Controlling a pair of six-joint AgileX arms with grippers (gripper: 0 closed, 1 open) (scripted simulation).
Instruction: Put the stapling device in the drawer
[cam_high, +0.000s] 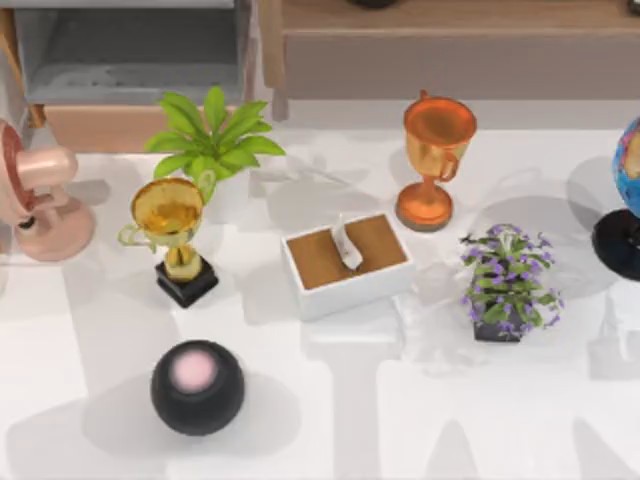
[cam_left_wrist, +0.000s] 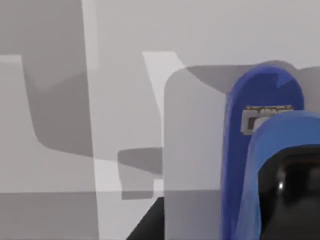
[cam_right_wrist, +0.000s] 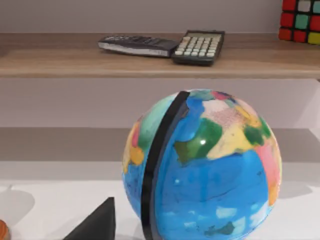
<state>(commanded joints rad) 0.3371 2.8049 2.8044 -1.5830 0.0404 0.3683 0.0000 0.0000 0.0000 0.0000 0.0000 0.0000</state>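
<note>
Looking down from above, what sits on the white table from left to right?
Pink desk fan → gold trophy on a black base → white tissue box with a brown top → copper-orange trophy → purple-flowered potted plant → globe on a black base.

blue stapling device (cam_left_wrist: 260, 150) — grey-walled, peach-fronted drawer (cam_high: 130, 60)

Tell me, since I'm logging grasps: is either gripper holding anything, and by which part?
Cannot be told. The blue stapler is close under the left wrist camera, but whether the fingers are gripping it, and by which part, cannot be seen.
</note>
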